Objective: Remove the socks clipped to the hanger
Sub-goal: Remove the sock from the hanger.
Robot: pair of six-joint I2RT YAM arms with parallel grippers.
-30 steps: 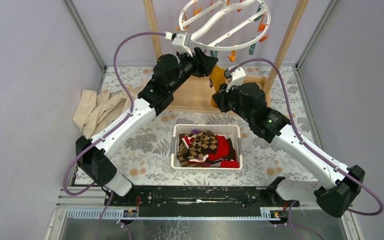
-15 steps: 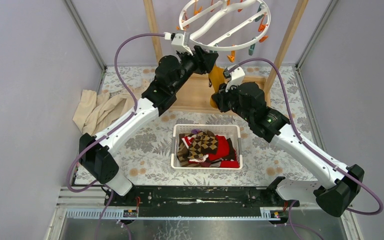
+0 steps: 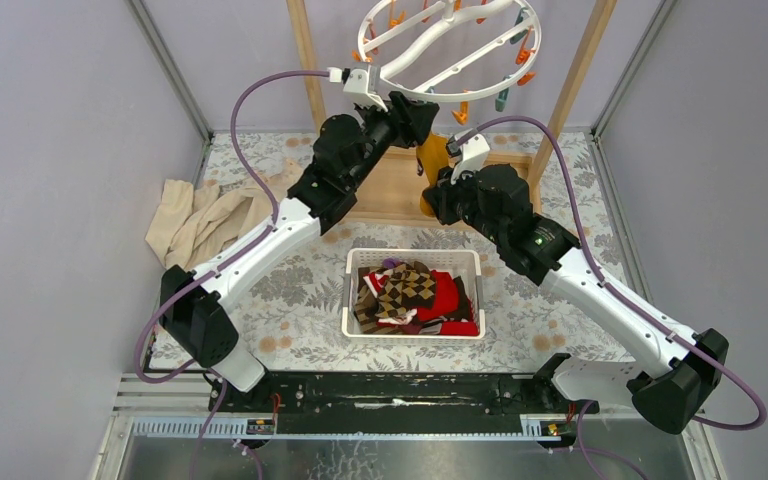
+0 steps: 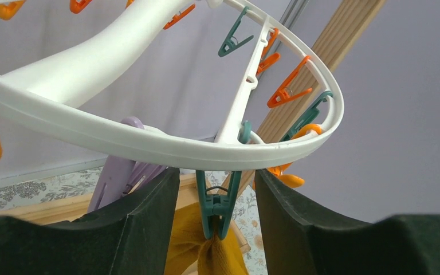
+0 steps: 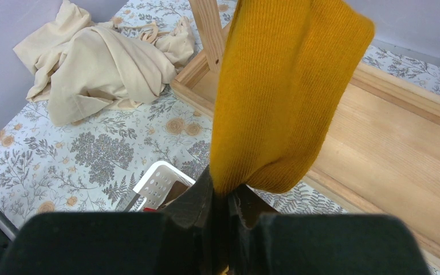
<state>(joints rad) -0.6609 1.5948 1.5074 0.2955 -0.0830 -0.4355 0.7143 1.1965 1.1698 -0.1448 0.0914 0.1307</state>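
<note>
Left gripper (image 4: 215, 197) is reaching up under the white hanger (image 4: 149, 146). Its two dark fingers (image 4: 149, 223) are standing partly open and are holding nothing. The teal clip (image 4: 217, 206) is hanging right in the gap between them, with a finger on each side, and neither finger looks to be touching it.

That clip is biting the top of the yellow sock (image 5: 281, 97). The sock is hanging straight down, long way up and down, with the clip at its top end. The right gripper (image 5: 227, 197) is pinching the bottom end of the sock, closed tight on the cloth. So the left gripper is nearer the clip, and the right gripper is nearer the sock's lower end. I think the next move is a squeeze on the clip while the sock is being pulled down.

Counting now: I am seeing one sock clipped to the hanger. Two grippers are working on it. The hanger is carrying lots of orange, teal and purple clips, too many half hidden to count. One white basket (image 3: 412, 258) is sitting on the table below, with a heap of socks (image 3: 410, 290) inside that I cannot count. One beige cloth (image 3: 200, 220) is lying well off to the left.
</note>
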